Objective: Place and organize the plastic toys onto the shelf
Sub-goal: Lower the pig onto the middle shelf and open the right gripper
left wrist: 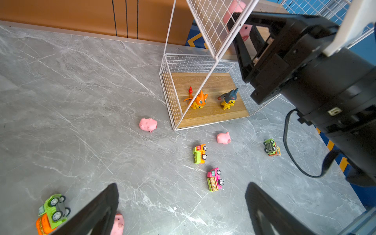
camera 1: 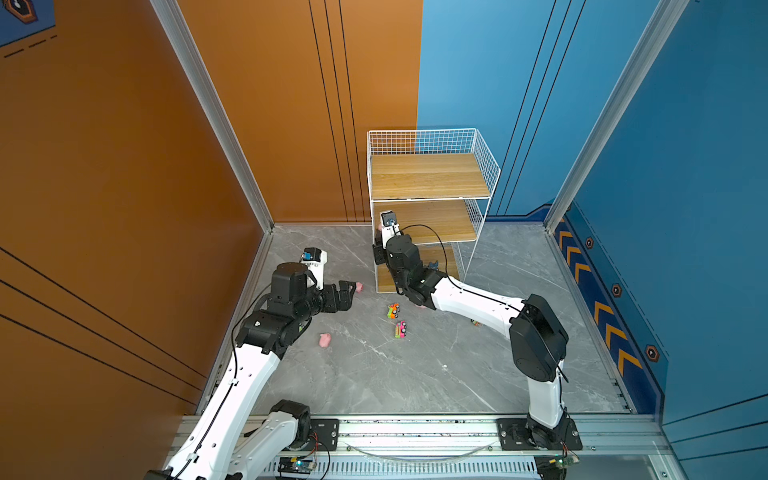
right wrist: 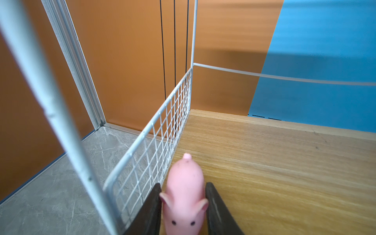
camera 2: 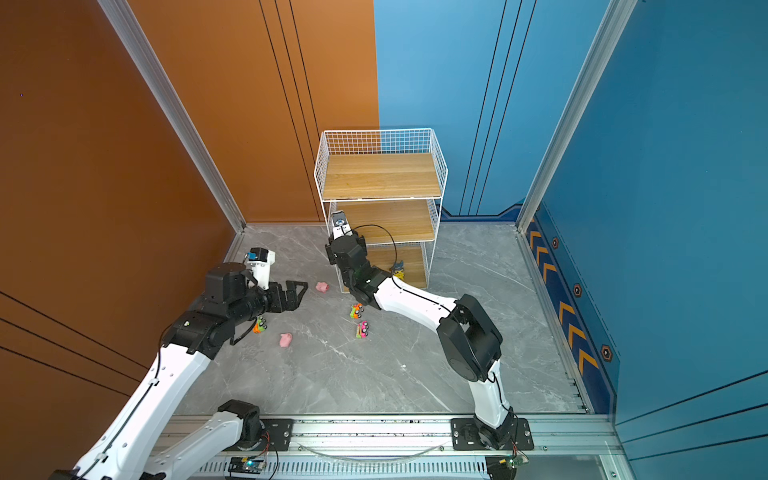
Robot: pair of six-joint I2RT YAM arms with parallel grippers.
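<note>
Four pink pigs (left wrist: 148, 124), four toy cars (left wrist: 199, 154), two figures (left wrist: 198, 99), one shelf (camera 1: 430, 176)

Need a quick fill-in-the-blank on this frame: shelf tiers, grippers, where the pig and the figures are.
1. The pig between the fingers of the right gripper is inside the ____ tier of the shelf.
2. The left gripper hangs above the floor with its jaws ____.
3. The orange figure and the blue-and-yellow figure stand on the ____ tier.

Missing words: middle; open; bottom.
</note>
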